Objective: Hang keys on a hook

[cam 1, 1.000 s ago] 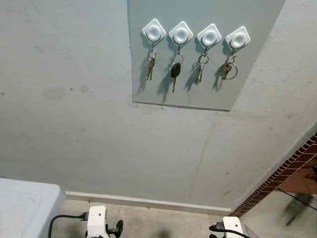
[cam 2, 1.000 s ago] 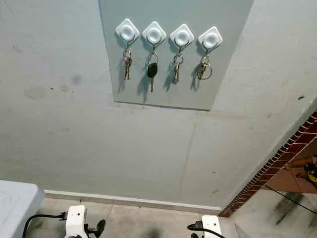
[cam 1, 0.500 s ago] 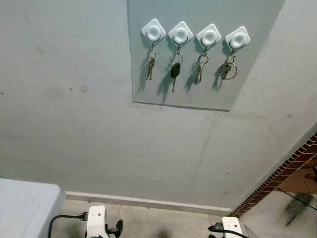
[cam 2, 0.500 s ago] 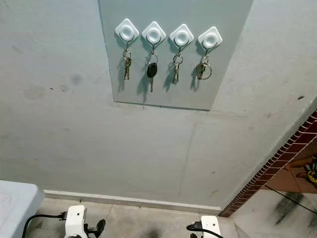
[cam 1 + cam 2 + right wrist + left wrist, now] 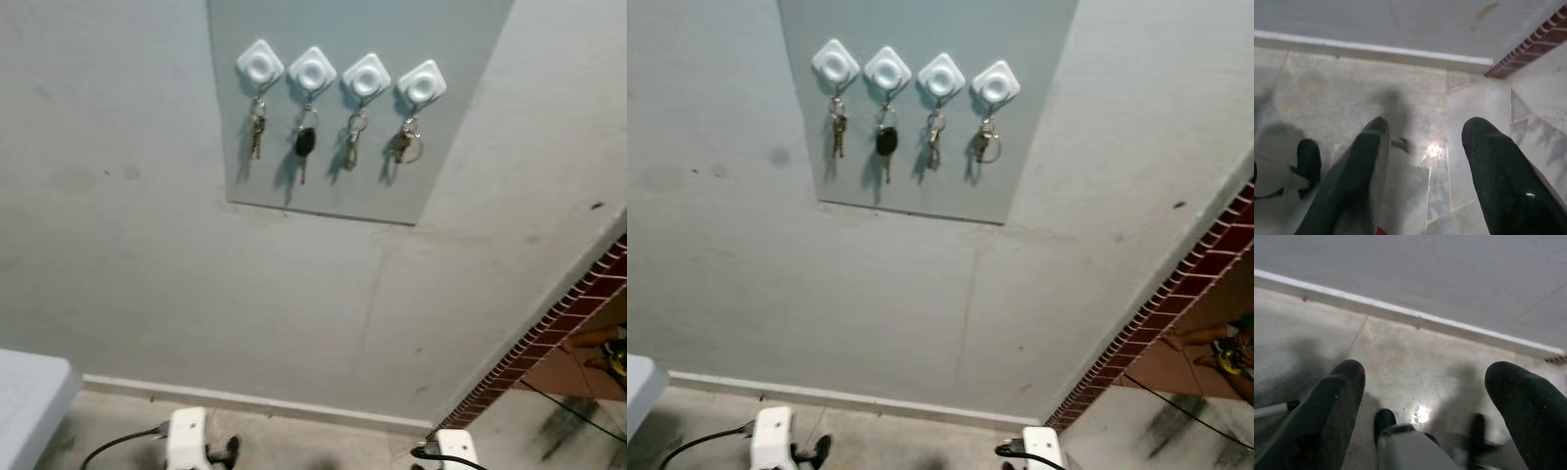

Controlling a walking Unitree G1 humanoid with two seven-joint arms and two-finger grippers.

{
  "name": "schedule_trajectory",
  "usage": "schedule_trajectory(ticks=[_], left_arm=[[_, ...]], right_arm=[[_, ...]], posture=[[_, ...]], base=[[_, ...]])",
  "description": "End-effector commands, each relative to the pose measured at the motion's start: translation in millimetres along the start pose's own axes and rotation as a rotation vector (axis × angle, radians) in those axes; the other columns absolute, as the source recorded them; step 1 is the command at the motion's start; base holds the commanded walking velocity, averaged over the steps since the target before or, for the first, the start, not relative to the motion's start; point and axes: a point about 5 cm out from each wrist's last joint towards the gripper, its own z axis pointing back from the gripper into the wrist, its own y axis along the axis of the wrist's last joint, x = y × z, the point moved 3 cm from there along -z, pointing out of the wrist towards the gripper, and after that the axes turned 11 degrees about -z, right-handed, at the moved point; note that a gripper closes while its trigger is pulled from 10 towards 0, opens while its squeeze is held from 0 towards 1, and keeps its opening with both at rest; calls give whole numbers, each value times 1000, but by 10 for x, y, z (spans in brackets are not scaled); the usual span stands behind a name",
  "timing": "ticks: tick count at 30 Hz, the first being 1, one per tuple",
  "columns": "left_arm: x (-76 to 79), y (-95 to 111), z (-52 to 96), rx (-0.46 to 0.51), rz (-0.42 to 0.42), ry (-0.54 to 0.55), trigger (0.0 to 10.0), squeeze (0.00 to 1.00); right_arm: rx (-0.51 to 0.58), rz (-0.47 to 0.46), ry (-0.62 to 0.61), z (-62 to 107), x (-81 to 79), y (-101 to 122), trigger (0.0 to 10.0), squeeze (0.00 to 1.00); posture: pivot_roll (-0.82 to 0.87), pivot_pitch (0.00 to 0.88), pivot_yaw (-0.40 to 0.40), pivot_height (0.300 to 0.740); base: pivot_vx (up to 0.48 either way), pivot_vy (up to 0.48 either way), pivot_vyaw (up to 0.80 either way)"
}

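Four white diamond-shaped hooks (image 5: 338, 73) sit in a row on a grey panel (image 5: 460, 59) high on the wall. Each carries keys: a small bunch (image 5: 257, 133) on the leftmost, a black-headed car key (image 5: 306, 145) beside it, another bunch (image 5: 352, 145), and a bunch on a large ring (image 5: 406, 145) on the rightmost. Both arms hang low near the floor. My left gripper (image 5: 1425, 406) is open with nothing between its fingers, and so is my right gripper (image 5: 1425, 161). Their white wrists (image 5: 188, 433) show at the bottom edge of the head views.
A white skirting board (image 5: 245, 399) runs along the foot of the grey wall above a tiled floor (image 5: 1415, 98). A red brick edge (image 5: 549, 333) slants down at the right. The corner of a pale blue-white object (image 5: 24, 392) sits at the lower left.
The whole picture has shifted left and slightly down, so the camera has turned right. The keys and hooks hang as before; both grippers stay low and open.
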Motion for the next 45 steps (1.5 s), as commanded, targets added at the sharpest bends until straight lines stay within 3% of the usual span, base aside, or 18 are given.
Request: schedule_trajectory(ticks=[1, 28, 45], left_arm=[[124, 16, -20, 3, 15, -25, 10000, 0], [114, 6, -15, -3, -19, -43, 10000, 0], [104, 36, -28, -6, -33, -47, 10000, 0]], right_arm=[[5, 3, -25, 18, 106, 24, 10000, 0], [16, -36, -29, 15, 90, 26, 10000, 0], [12, -69, -31, 19, 52, -33, 10000, 0]], posture=[[28, 0, -39, 732], [23, 0, -18, 732], [19, 0, 0, 732]], base=[[0, 0, 0], [0, 0, 0], [0, -264, 0]])
